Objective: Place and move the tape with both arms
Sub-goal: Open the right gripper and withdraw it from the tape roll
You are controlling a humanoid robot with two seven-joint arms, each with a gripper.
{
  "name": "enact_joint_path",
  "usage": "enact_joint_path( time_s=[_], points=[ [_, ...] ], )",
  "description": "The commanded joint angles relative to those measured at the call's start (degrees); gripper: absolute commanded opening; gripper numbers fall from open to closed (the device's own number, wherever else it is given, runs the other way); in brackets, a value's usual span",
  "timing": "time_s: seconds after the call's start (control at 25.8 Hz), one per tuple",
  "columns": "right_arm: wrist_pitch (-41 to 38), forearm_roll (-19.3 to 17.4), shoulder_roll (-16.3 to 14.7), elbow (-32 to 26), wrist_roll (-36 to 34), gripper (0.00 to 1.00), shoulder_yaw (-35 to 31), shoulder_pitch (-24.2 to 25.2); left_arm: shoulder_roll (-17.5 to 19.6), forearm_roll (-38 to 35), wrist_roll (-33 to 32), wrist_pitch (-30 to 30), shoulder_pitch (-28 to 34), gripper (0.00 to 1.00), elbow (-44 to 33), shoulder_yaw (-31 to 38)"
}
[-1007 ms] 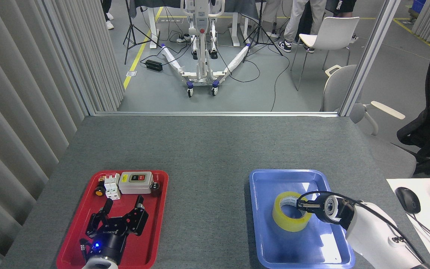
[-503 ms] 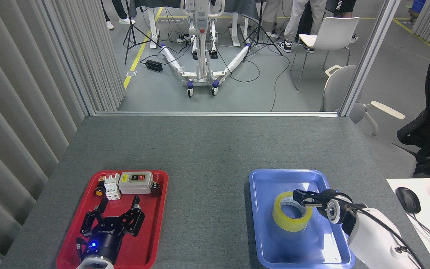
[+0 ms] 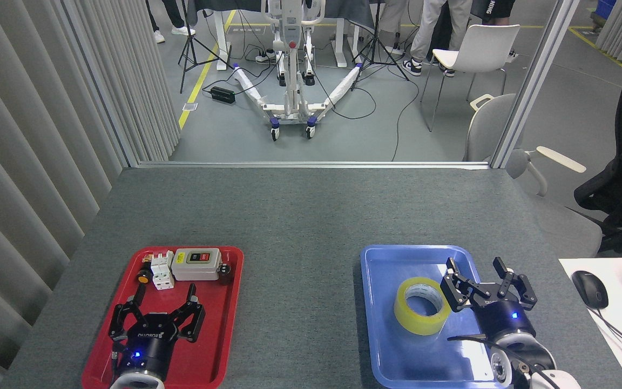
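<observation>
- The right hand [image 3: 475, 274] had let go of the tape [image 3: 422, 305] and swung clear of it; its fingers stood spread wide and pointed away from the robot, holding nothing.
- A second before, that hand lay turned on its side with its fingers hooked into the roll's core; now it sat just beside the roll, on its right.
- The tape rested on its flat side in the blue tray [image 3: 381, 346], near the middle, in much the same spot as before, so the placing step looked finished.
- The left hand [image 3: 164, 294] hung over the red tray [image 3: 97, 362], spread open and empty, having drawn back slightly toward the robot from the switch box [image 3: 197, 263].
- Judging by this, drawing back fell next to the right arm, with the tape left where it was.
</observation>
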Motion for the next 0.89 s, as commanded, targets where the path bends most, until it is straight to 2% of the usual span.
enact_joint_path(
  time_s=[0.0,0.08,0.15,0.27,0.43,0.5,0.62,0.74,0.85],
  points=[
    [-0.56,7.57,3.89,-5.63,-8.21,1.00,-5.03,6.53,0.00,-0.01,0.10,0.06,0.04,1.00,0.00,0.00],
    [-0.56,11.79,6.44,-9.24,-11.64,1.00,-6.97,9.78,0.00,-0.01,0.10,0.06,0.04,1.00,0.00,0.00],
    [-0.56,13.46,7.85,-13.10,-11.64,1.00,-7.50,12.76,0.00,-0.01,0.10,0.06,0.04,1.00,0.00,0.00],
    [-0.29,13.37,8.02,-16.18,-11.29,1.00,-7.50,16.28,0.08,-0.01,0.10,0.06,0.04,1.00,-0.09,0.09],
    [0.67,12.23,8.02,-16.18,-8.48,1.00,-7.50,18.74,0.09,0.08,0.10,0.06,0.04,1.00,-0.08,0.18],
    [1.38,10.56,8.02,-16.27,-8.21,1.00,-7.50,19.01,0.09,0.08,0.10,0.06,0.04,1.00,0.00,0.18],
    [1.82,10.12,7.67,-16.27,-7.60,1.00,-7.14,19.71,0.00,0.08,0.10,0.23,0.04,1.00,0.09,0.27],
    [2.78,9.94,7.50,-16.00,-3.56,1.00,-7.32,19.62,-0.09,0.08,0.10,0.41,0.04,1.00,0.97,0.27],
    [2.96,7.83,6.88,-15.39,-2.32,1.00,-7.06,18.30,-0.09,0.08,0.01,0.41,-0.05,1.00,1.50,0.27]
  ],
)
